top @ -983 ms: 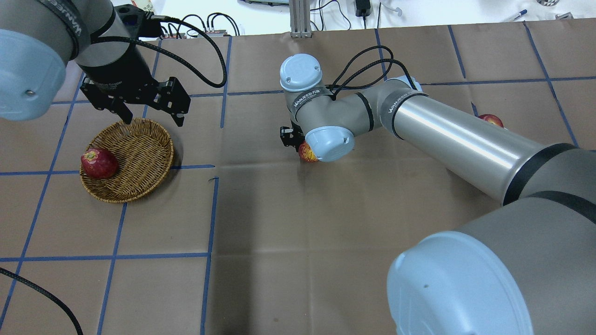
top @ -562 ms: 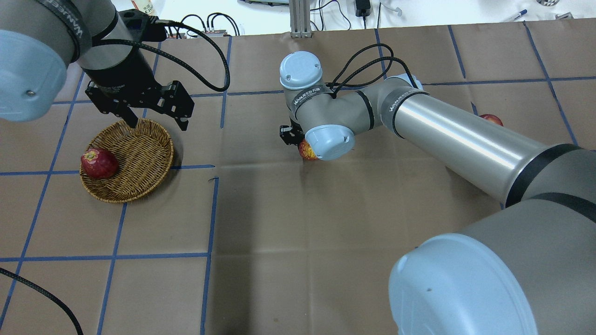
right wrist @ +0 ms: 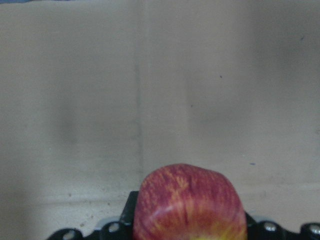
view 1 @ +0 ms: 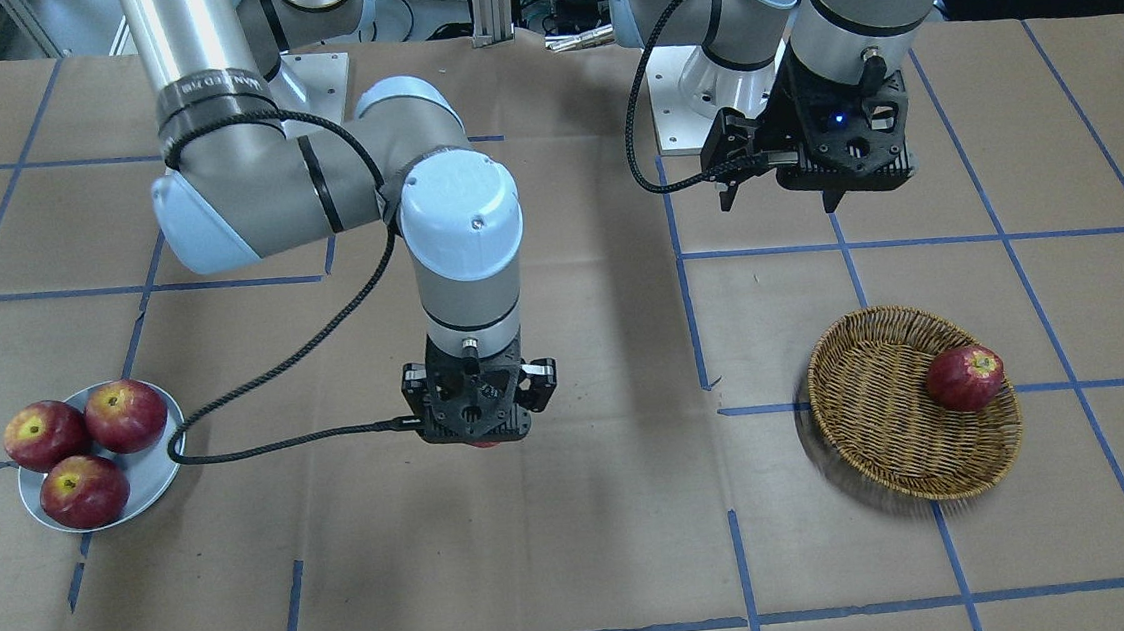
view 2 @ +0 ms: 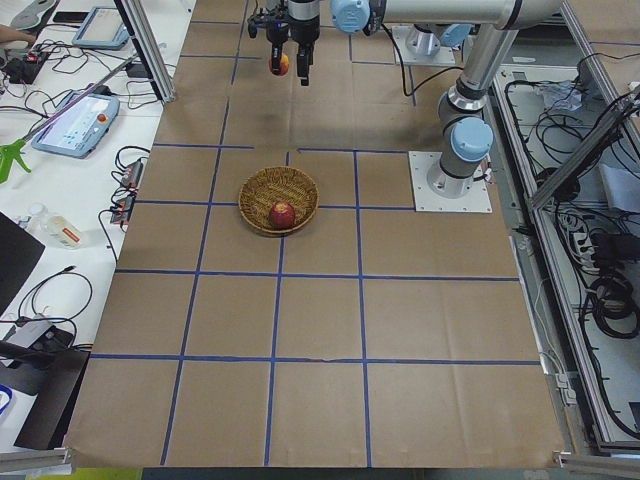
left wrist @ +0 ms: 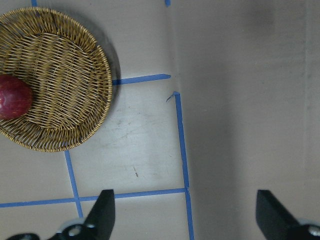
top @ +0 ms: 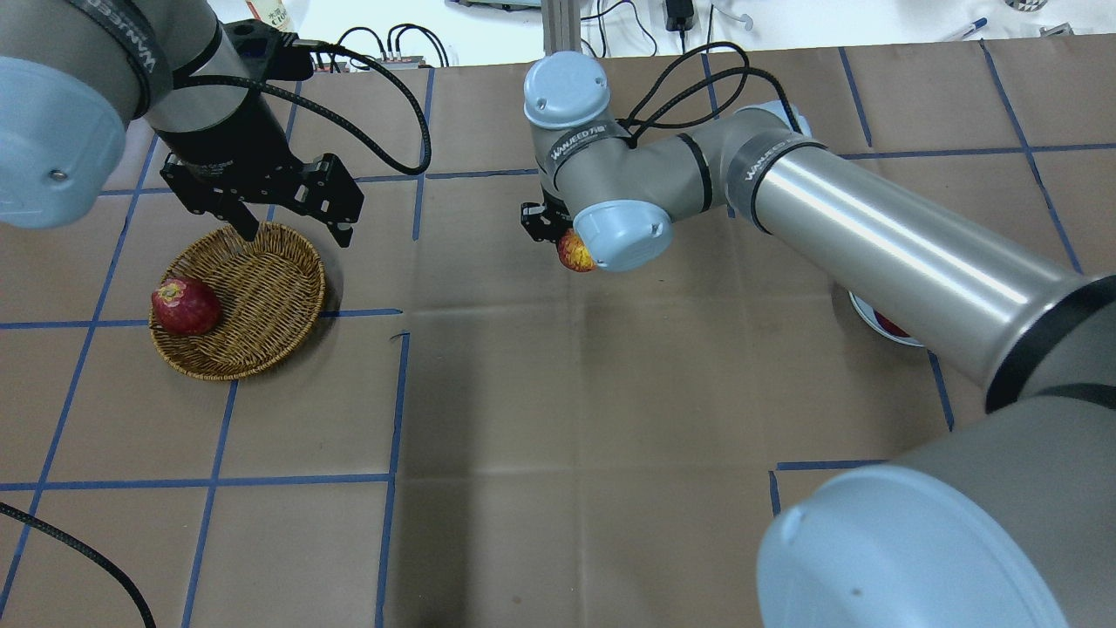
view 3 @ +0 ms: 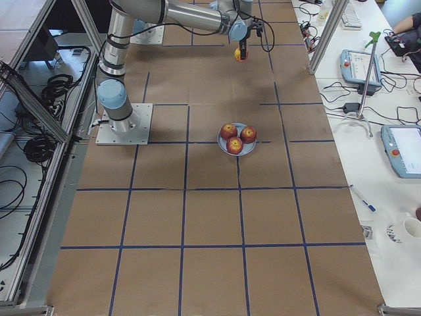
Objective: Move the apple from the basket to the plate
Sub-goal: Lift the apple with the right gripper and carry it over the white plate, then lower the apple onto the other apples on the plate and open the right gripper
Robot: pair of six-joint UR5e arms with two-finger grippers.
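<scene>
My right gripper (top: 568, 247) is shut on the apple (top: 575, 254), pale red with yellow streaks, and holds it in the air over the middle of the table. The apple fills the bottom of the right wrist view (right wrist: 187, 205) and is mostly hidden under the gripper in the front view (view 1: 480, 444). The wicker basket (top: 261, 292) lies at the left. My left gripper (top: 296, 234) hangs open and empty over the bare table beside it. The grey-blue plate (view 1: 150, 474) lies far to my right; in the overhead view my right arm hides most of it.
One dark red apple (top: 185, 305) lies at the basket's left side. Three red apples (view 1: 84, 490) fill the plate. Blue tape lines cross the brown paper table. Cables trail from both wrists.
My right arm has lifted the apple, and an edge of the plate has come into view. My left gripper has barely shifted.
</scene>
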